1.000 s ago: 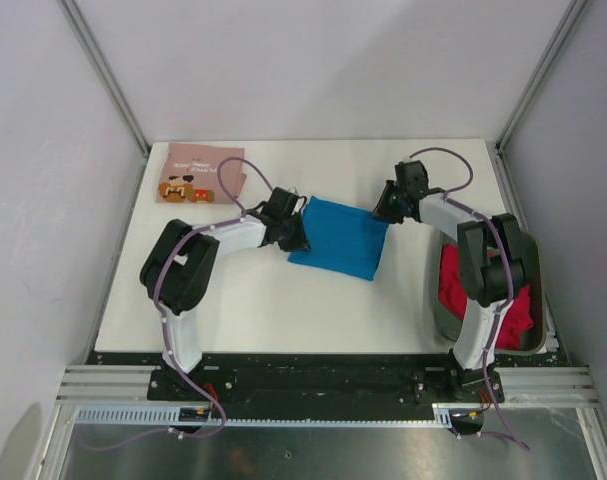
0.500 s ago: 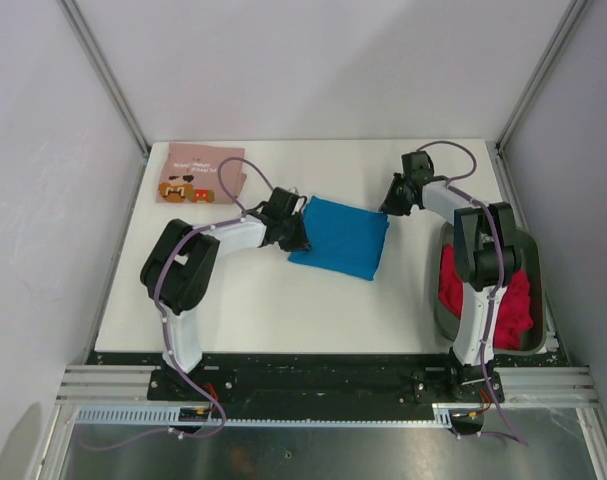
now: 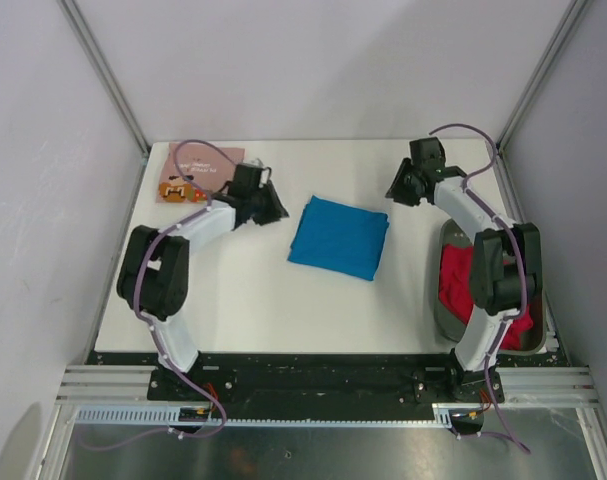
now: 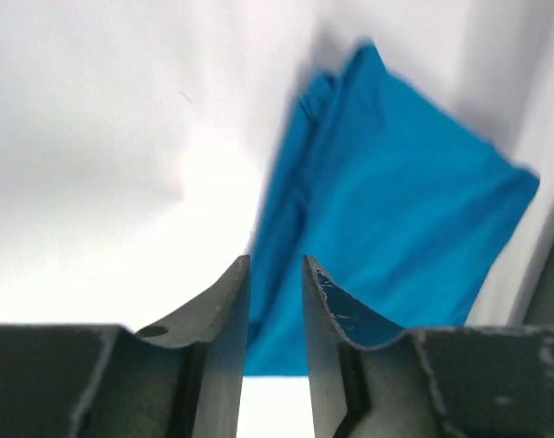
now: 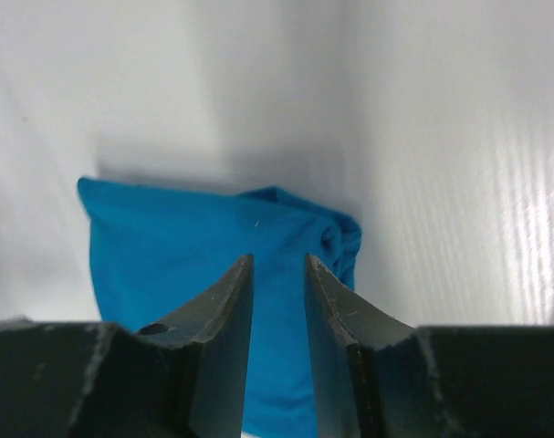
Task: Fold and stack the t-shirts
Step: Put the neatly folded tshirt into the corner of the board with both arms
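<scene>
At the far left corner of the white table point(image 3: 233, 290) lies the dusty pink t-shirt point(image 3: 195, 165), a flat folded rectangle, long side along the far edge, print up; just right of it the left gripper point(image 3: 276, 210) holds nothing, its fingers only a little apart. In the middle lies the blue t-shirt point(image 3: 339, 237), smooth soft cloth folded to an almost square packet, its longer side running left to right with the right end slightly nearer the arms. Near its far right corner the right gripper point(image 3: 396, 190) is also narrowly open and empty, and the red t-shirt point(image 3: 451, 283) sits crumpled in the dark grey basket point(image 3: 434, 292) at the right edge
</scene>
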`<action>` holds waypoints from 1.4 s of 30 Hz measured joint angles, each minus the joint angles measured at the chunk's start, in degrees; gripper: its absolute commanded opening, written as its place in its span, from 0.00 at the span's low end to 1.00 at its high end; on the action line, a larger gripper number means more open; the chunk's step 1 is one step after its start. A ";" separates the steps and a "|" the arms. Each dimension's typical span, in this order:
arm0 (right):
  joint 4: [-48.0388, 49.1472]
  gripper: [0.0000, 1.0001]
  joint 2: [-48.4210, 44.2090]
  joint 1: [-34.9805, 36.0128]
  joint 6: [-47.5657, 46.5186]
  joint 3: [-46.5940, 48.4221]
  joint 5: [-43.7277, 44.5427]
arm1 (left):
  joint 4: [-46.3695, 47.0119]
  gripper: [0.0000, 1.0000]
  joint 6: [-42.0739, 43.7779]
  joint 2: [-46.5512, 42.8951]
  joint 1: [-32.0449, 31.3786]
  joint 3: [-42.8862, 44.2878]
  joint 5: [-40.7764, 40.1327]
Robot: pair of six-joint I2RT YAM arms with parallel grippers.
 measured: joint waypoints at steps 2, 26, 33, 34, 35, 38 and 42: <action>0.22 0.34 -2.45 0.90 0.39 -2.19 -0.83 | 0.15 0.35 0.09 -0.07 3.30 1.20 -0.83; 1.55 0.35 -12.76 8.33 2.10 -21.29 -7.76 | -2.64 0.42 -3.23 12.17 16.52 13.22 -15.47; 1.46 0.35 -12.85 8.44 2.08 -21.84 -7.80 | -2.91 0.43 -6.88 13.38 16.83 13.22 -16.61; 1.46 0.35 -12.85 8.48 2.08 -21.84 -7.82 | -2.95 0.43 -7.32 13.44 16.85 13.22 -16.72; 1.46 0.35 -12.85 8.50 2.08 -21.84 -7.85 | -2.95 0.43 -7.69 13.51 16.90 13.22 -16.90; 1.46 0.34 -12.85 8.55 2.05 -21.84 -8.09 | -3.08 0.43 -8.76 13.94 17.14 13.46 -17.11; 1.46 0.34 -12.85 8.57 1.99 -21.84 -8.17 | -3.08 0.42 -9.35 15.34 17.51 14.53 -17.46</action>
